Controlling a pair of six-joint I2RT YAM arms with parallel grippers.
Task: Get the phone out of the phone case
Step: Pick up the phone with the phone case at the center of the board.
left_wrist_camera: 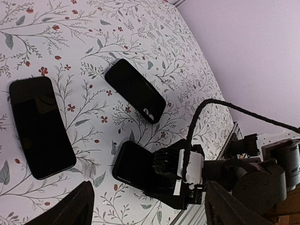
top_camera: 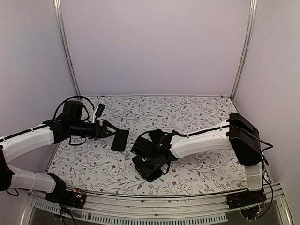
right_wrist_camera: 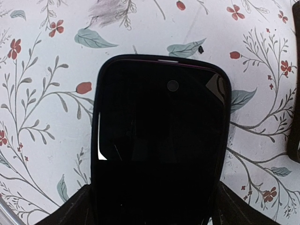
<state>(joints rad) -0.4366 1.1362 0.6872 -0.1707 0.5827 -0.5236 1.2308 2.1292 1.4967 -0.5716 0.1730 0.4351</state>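
Note:
The phone in its black phone case (right_wrist_camera: 159,140) lies screen up on the flowered table, its top end with a round lens dot pointing away from my right wrist. My right gripper (right_wrist_camera: 152,208) straddles its lower end, one finger against each long side. The same cased phone (top_camera: 149,172) shows near the table's front edge in the top view, and the left wrist view also catches this phone (left_wrist_camera: 133,166). My left gripper (top_camera: 111,131) hangs open above the left side with nothing between its fingers (left_wrist_camera: 77,206).
Two more black phone-shaped slabs lie on the table. One slab (top_camera: 120,139) sits just past my left gripper; the other slab (left_wrist_camera: 135,90) lies behind the right gripper. The rail (top_camera: 154,206) runs along the near edge, with walls on three sides.

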